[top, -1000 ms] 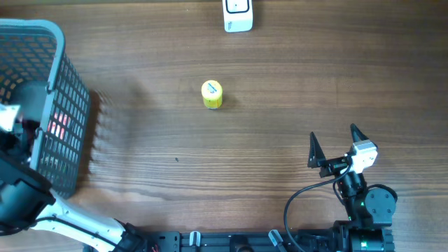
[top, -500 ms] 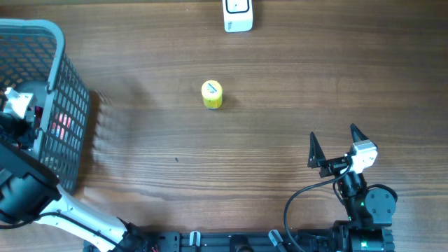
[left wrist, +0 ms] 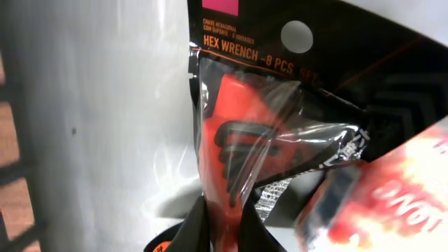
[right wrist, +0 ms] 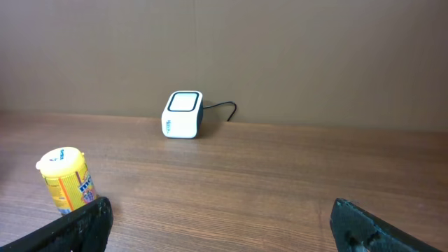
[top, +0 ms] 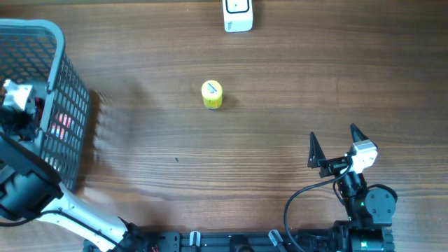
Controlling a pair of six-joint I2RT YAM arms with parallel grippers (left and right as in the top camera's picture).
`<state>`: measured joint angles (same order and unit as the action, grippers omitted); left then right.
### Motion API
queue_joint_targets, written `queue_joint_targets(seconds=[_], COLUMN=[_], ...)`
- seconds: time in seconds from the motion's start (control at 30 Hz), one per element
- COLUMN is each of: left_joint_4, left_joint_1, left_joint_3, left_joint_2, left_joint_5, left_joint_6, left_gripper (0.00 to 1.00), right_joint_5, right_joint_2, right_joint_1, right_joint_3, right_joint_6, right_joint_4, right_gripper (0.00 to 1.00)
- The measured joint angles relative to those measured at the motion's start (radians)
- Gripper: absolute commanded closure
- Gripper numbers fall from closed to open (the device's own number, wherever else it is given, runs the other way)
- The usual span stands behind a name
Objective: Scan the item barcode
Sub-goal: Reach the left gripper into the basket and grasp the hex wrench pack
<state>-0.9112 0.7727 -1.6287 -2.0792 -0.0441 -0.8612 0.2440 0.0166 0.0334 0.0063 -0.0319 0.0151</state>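
Listing the contents, each placed by the grey mesh basket (top: 66,98):

- hex wrench pack (left wrist: 266,140): black card printed "HEX WRENCH – 8 PCS", orange-red holder under clear film; lies inside the basket, against its pale grey inner surface
- left gripper (left wrist: 222,227): reached down into the basket; fingers pinched almost together on the pack's lower edge, with the film and orange holder caught between them
- red-and-white packet (left wrist: 392,189): blurred, lettering not legible; inside the basket, just beside the pack and overlapping its lower corner
- yellow tub (top: 211,94): upright, lid on; outside the basket, well to its right on the wooden table (top: 280,84)
- scanner (top: 238,15): small white box with a dark cable at its back; outside the basket, a little farther right than the tub, at the table's far edge
- right gripper (top: 334,143): farthest right of the basket, near the table's front edge; fingers spread wide, nothing between them
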Motion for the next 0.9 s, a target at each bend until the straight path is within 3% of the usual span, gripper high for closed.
queue_joint_targets(seconds=[0.23, 0.7, 0.9], left_joint_4=[0.012, 0.090, 0.105], left_joint_1=[-0.068, -0.116, -0.116], left_joint_3=[-0.035, -0.047, -0.049], left_joint_2=[0.080, 0.464, 0.614], left_joint_5=[-0.008, -0.014, -0.113], left_joint_6=[0.007, 0.018, 0.037], left_gripper=[0.96, 0.96, 0.96], right_joint_5=[0.000, 0.000, 0.000], right_joint_2=[0.000, 0.000, 0.000], right_joint_1=[0.000, 0.000, 0.000], right_joint_3=[0.000, 0.000, 0.000], right_joint_6=[0.000, 0.000, 0.000], right_joint_4=[0.000, 0.000, 0.000], right_gripper=[0.00, 0.00, 0.00])
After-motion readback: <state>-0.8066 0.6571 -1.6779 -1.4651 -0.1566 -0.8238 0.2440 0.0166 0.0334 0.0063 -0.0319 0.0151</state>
